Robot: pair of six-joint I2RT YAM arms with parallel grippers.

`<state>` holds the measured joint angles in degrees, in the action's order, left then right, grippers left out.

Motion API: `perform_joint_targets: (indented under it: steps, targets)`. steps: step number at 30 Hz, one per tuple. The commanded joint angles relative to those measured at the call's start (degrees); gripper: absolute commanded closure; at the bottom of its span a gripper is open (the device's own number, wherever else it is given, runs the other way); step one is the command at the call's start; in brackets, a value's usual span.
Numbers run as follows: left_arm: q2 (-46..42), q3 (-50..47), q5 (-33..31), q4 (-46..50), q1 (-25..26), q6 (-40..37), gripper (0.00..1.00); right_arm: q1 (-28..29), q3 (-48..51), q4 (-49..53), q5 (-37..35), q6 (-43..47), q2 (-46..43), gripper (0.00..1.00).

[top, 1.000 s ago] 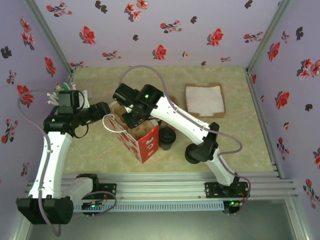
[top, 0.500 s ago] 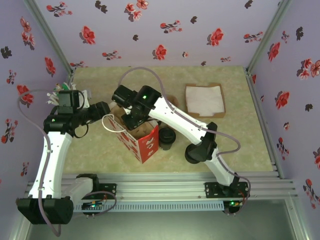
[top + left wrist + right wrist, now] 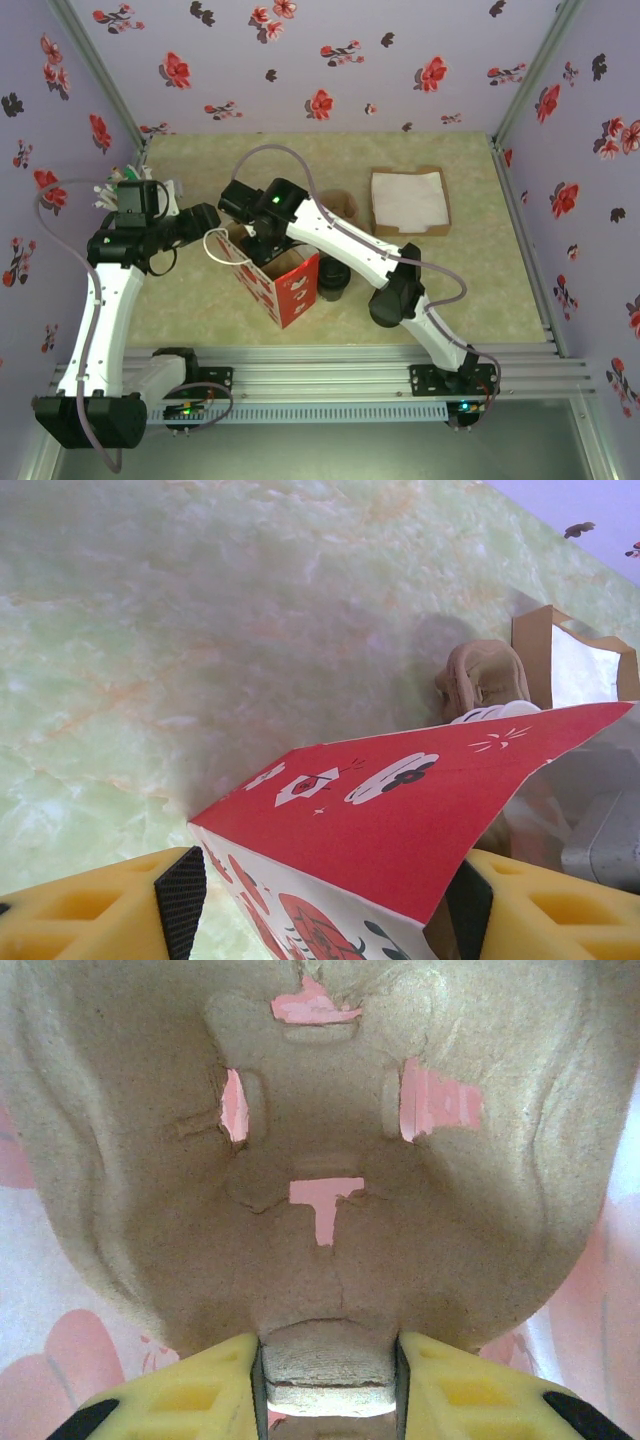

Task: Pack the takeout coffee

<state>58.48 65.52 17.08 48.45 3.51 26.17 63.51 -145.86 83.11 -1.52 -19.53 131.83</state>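
Overhead, red bag (image 3: 283, 285), right claw (image 3: 328, 1385) (close-up) pinching carrier (image 3: 150, 1160)

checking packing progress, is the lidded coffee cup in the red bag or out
Out. The lidded coffee cup stands upright just beside the red paper bag, outside its walls, in the top view.

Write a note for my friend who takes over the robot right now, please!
Right tool: shut on the tab of the brown moulded-pulp cup carrier, at the open mouth of the red-and-white paper bag.
Left tool: pads against the bag's top edge, seemingly holding it open.
Takeout coffee, the small paper cup with round black plastic lid: standing on the table just right of the bag in the top view, not packed.
Done: bag upright and open, carrier gripped.
Left: probably seat the carrier in the bag, then pack the cup.
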Motion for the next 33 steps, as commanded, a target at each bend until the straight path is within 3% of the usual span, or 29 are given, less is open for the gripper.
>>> perform_joint_targets:
  steps: [1,33]
  targets:
    - [-1.1,-0.2,-0.5,-0.2,0.4,-0.7,0.34,0.6,-1.7,1.9,-0.5,-0.2,1.2,0.65]
    - [-2.5,0.4,-2.9,-0.2,0.3,-0.8,0.34,0.8,-1.5,2.2,-1.5,-1.5,6.1,0.65]
